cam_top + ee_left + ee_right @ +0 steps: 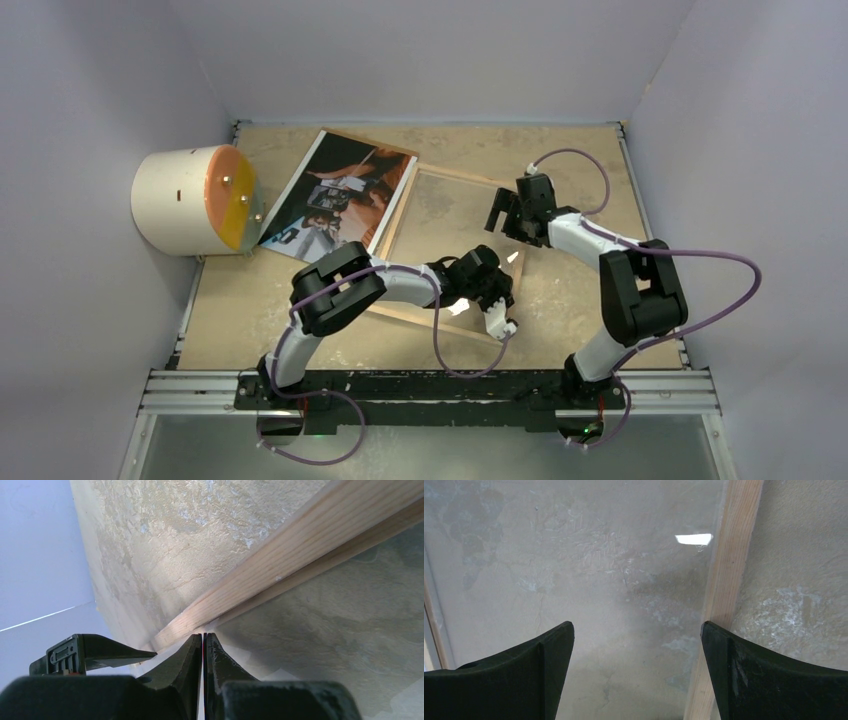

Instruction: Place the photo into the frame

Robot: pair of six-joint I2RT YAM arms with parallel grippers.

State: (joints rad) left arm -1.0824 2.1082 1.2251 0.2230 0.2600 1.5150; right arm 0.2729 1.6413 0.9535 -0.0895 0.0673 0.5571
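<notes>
Left gripper [504,322]: fingers pressed together, basically no gap. The left wrist cam [204,640] shows the two tips side by side with just a thin slit between them. Can't see anything pinched in there.
Left gripper spot: tips are down at the near right end of the frame [462,176], right up against the inner edge of the wood rail [280,575]. Whether they actually touch it, honestly can't tell.
Right gripper [506,214]: wide apart, nothing between the fingers, just hanging over the frame's right side.
Right wrist cam: looking straight down between the tips [636,630]. The left finger [544,670] is over the glass pane [574,555], and the right finger [749,675] sits at the outer side of the wood rail [726,580]. There's a bright light reflection on the glass next to that rail.
Frame: lying flat mid-table, wood-brown side up, turned a bit crooked, and you can see the table through the glass.
Photo [335,195]: not in the frame. It's face up on the far left part of the table [570,150], with its right edge running along the frame's left rail. Neither gripper is near it.
Photo edge: a brown strip shows along its far side.
Other stuff: a white cylinder [180,200] with an orange end face lies at the left table edge, just beside the photo's left corner.
</notes>
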